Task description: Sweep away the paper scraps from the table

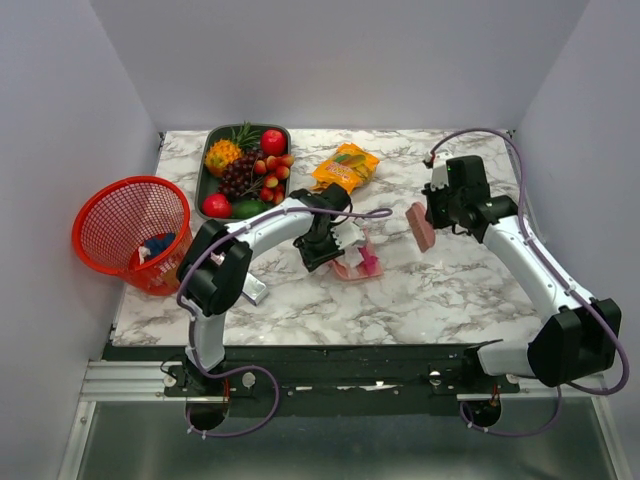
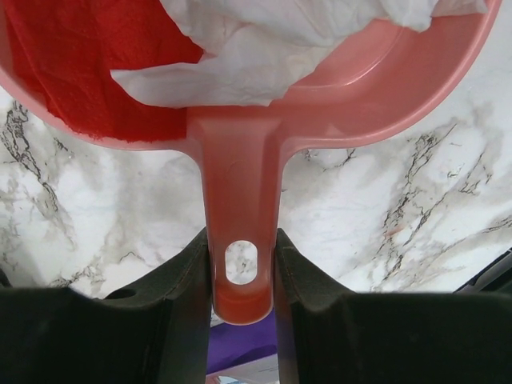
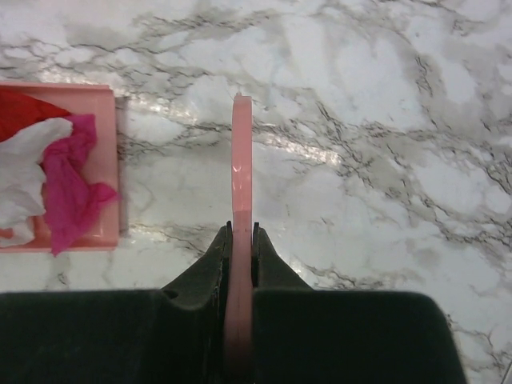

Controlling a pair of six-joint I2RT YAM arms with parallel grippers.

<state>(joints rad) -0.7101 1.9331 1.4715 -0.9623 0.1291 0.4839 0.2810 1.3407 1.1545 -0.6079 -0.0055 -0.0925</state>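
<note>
Your left end effector (image 2: 240,240) clamped the dustpan handle (image 2: 240,184), right end effector (image 3: 241,232) the scraper (image 3: 241,160); paper scraps (image 3: 68,180) looked flimsy, best pushed

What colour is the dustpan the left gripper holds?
Pink; the dustpan shows best in left wrist view.

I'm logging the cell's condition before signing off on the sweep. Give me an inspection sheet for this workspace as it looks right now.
Surface: marble table, no loose scraps seen on it.
Job's things: paper scraps, red, white and magenta, lie in the pink dustpan.
Clutter: fruit tray and orange snack bag at the far side.
Grippers: left gripper shut on the dustpan handle; right gripper shut on a flat pink sweeper.
Cables: purple cables run along both arms.
Surroundings: red basket on the table at its left edge; plain walls.
</note>
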